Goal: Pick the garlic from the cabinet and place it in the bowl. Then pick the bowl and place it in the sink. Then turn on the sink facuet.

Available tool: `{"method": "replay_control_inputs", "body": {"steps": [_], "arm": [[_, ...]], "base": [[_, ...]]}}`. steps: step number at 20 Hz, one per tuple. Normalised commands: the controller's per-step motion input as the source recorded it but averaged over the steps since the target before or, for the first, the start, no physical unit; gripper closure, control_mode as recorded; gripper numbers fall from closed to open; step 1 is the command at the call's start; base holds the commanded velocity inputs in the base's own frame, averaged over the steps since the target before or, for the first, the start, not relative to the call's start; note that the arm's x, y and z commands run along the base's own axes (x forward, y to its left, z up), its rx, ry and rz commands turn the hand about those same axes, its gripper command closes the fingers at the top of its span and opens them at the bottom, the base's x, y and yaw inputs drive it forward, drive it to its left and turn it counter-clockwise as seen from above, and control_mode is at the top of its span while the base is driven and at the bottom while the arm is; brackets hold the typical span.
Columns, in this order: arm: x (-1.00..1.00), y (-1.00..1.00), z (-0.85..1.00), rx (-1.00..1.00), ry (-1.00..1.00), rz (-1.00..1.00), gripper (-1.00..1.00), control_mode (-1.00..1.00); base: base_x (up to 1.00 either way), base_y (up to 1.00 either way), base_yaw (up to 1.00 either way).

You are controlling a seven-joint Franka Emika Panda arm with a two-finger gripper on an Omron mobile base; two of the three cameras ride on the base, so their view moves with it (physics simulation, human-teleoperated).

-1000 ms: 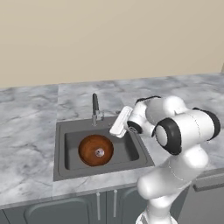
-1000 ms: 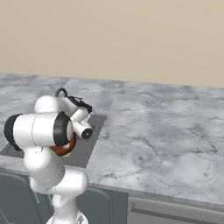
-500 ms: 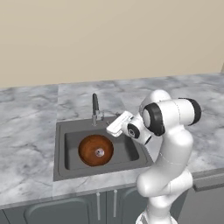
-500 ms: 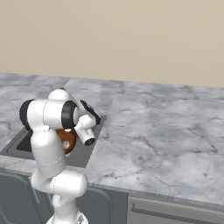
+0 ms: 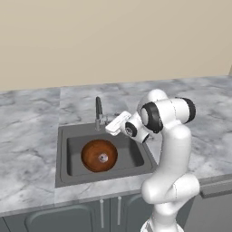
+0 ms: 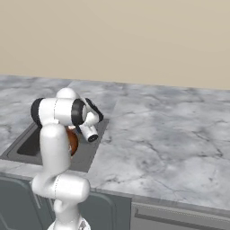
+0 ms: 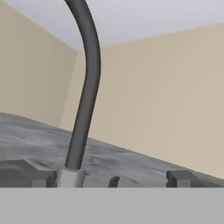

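Round reddish-brown wooden bowl sat on the floor of the rectangular dark grey sink basin, roughly centred, upright. A small pale object lay in the middle of the bowl; too small to identify. From the right base view the bowl was mostly hidden behind the arm, only a reddish edge showing.

Sink was set in the grey-veined marble worktop. Slim dark grey upright faucet spout stood at the back rim of the sink, just behind the bowl.

White arm was folded over the right side of the basin, hand pointed toward the faucet base. Claw hovered just right of the spout, at the back rim, above basin level. Contact with the faucet couldn't be confirmed from the base views.

Hand view: spout rose close in front, curving at the top, left of centre, with its pale collar at the base between the two dark fingertips. Fingertips stood wide apart, nothing held between them, so the claw was open and empty. Beige wall behind.
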Motion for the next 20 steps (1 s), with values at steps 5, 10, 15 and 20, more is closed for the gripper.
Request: {"method": "replay_control_inputs", "body": {"steps": [5, 10, 15, 20], "arm": [[0.67, 0.19, -0.47, 0.0, 0.05, 0.0, -1.0, -1.0], [0.85, 0.1, -0.32, 0.0, 0.07, -0.07, -1.0, -1.0], [0.66, 0.05, -0.14, 0.0, 0.06, -0.1, -1.0, -1.0], [0.17, -0.1, 0.14, 0.06, 0.0, -0.17, -1.0, -1.0]], "base": [[0.0, 0.0, 0.0], [0.0, 0.0, 0.0], [0.0, 0.0, 0.0], [0.0, 0.0, 0.0]]}}
